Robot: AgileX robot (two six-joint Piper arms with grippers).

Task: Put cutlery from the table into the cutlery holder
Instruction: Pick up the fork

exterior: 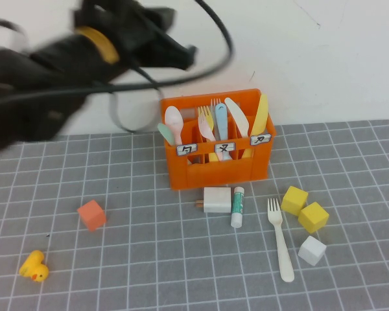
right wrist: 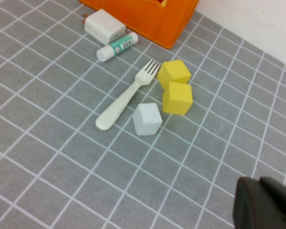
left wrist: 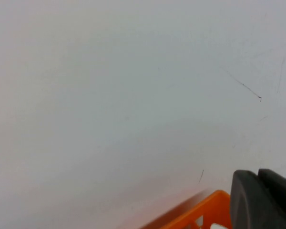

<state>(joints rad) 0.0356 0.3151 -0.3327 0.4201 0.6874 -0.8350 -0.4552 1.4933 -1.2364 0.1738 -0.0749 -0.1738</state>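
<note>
High view: left hand (exterior: 181,55) raised and blurred, up against the white wall above and left of the cutlery holder (exterior: 217,165); cannot tell if its fingers are apart or together. Left wrist view gives only wall, an orange corner of the holder (left wrist: 200,214) and a dark piece of the hand. Right hand (right wrist: 267,202) absent from the high view; right wrist view shows just a dark edge of it over the surface (right wrist: 47,157), state cannot be told.

Count on the surface (exterior: 149,272): one cream-white fork (exterior: 280,241) lying flat, tines toward the holder; two yellow cubes (exterior: 304,208) touching each other; one white cube (exterior: 311,250) just beside the fork handle; one white-and-green tube (exterior: 237,206) next to one white block (exterior: 216,200). Holder stands upright, three labels in front, several utensils inside, a pale blue one (exterior: 221,126) among them.

Seen from the high view alone: one small orange cube (exterior: 91,214), one yellow duck (exterior: 34,266), both well left
</note>
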